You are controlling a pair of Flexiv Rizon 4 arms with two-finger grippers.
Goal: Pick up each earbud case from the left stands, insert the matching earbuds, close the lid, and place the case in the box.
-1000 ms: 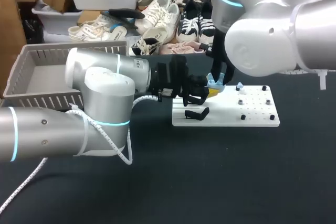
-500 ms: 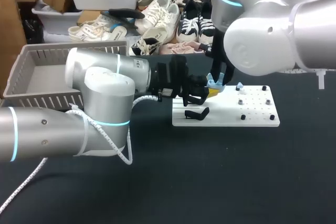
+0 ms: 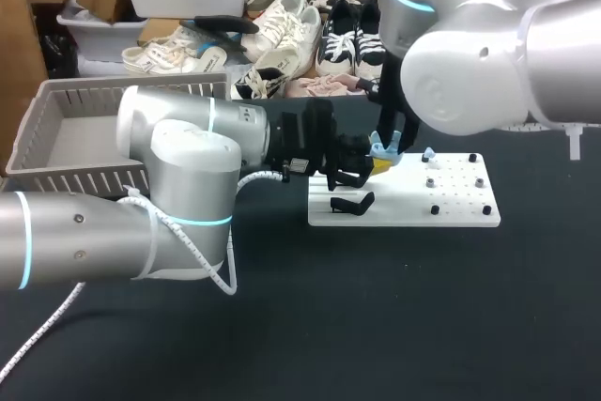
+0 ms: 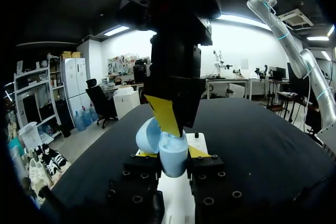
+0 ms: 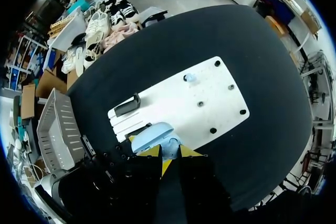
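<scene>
A light-blue earbud case (image 4: 173,158) with its lid (image 4: 147,136) swung open sits between my left gripper's (image 4: 173,153) yellow tips, which are shut on its sides. In the head view that left gripper (image 3: 368,169) holds the case (image 3: 379,151) just above the left end of the white board (image 3: 451,215). My right gripper (image 3: 385,143) comes down from above, fingers close together on a small light-blue earbud (image 5: 169,148) at the case's open mouth. A second light-blue earbud (image 3: 428,153) stands on a peg of the board.
Black stands (image 3: 351,204) sit on the board's left part, under the held case. Several black pegs (image 3: 434,208) dot its right part. A grey basket (image 3: 66,133) stands at the table's far left, behind my left arm.
</scene>
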